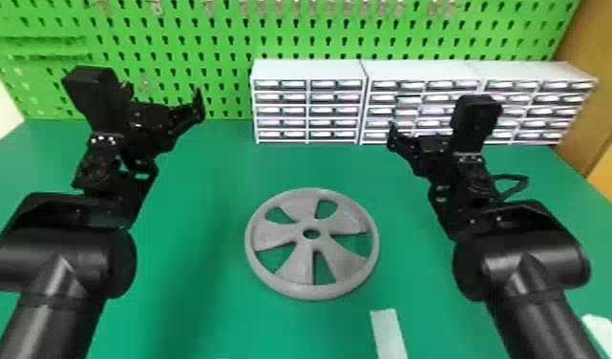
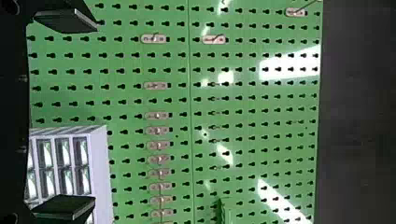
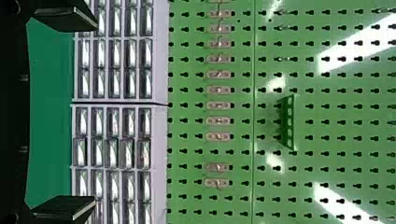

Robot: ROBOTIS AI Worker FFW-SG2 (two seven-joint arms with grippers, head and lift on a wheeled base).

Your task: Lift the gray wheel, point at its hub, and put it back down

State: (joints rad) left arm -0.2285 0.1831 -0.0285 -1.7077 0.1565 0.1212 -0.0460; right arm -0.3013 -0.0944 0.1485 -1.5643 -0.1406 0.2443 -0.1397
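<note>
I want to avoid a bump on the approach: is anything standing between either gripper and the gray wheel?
Nothing visible stands between the left gripper or the right gripper and the gray wheel, which lies on the green table.

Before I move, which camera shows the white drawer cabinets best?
The head view: it shows the row of white drawer cabinets from end to end, before the pegboard, though the right arm hides part. The left wrist view shows part of one cabinet; the right wrist view, parts of two, running past its edges.
</note>
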